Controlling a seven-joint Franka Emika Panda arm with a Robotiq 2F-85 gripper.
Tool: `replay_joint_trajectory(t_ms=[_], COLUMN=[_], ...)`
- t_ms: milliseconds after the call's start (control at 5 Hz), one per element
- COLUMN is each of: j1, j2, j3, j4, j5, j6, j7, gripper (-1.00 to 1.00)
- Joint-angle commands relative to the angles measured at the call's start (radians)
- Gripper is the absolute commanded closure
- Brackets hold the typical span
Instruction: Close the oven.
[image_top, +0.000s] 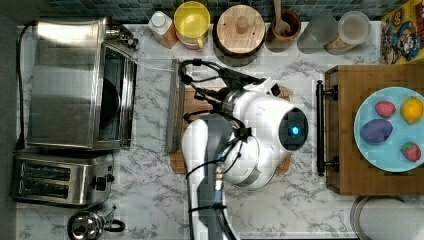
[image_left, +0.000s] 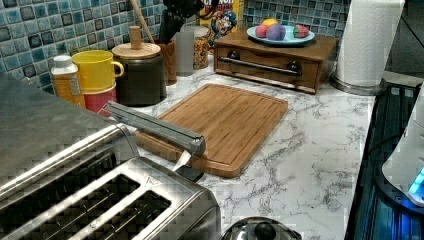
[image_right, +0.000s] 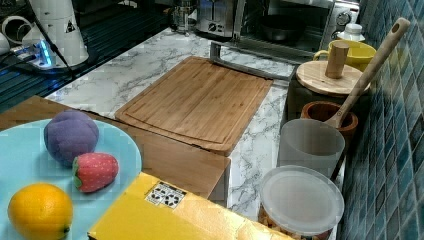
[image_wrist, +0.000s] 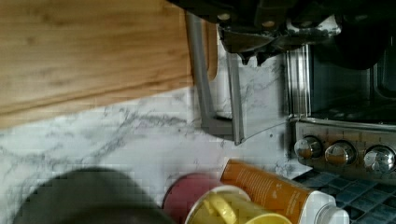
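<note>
We see the oven (image_top: 67, 82) at the top view's left on the marble desk (image_top: 150, 200), its glass door (image_top: 150, 100) folded down flat and open toward the wooden cutting board (image_left: 225, 120). The door's metal bar handle (image_top: 174, 106) lies just beside the board's edge. The robot arm (image_top: 245, 135) hangs above the board. In the wrist view the gripper (image_wrist: 254, 49) sits over the open door; we cannot tell how its fingers are set. A two-slot toaster (image_top: 60, 180) stands beside the oven.

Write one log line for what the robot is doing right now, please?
task: close oven | oven door: open, flat | handle: beside cutting board | gripper: above door | contact: none
</note>
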Motion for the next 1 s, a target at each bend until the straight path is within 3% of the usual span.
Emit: replay_joint_trajectory(t_ms=[200, 800, 1000], j1=[-0.024, -0.009, -0.012], j2=[0.099, 0.267, 0.227], j3=[-0.017, 0.022, 0.048], j4=[-0.072, -0.034, -0.065], j5=[0.249, 0.458, 0.654], j6=[-0.025, 0.048, 0.077], j7=[-0.320, -0.590, -0.759], gripper=[1.00, 1.00, 1.00])
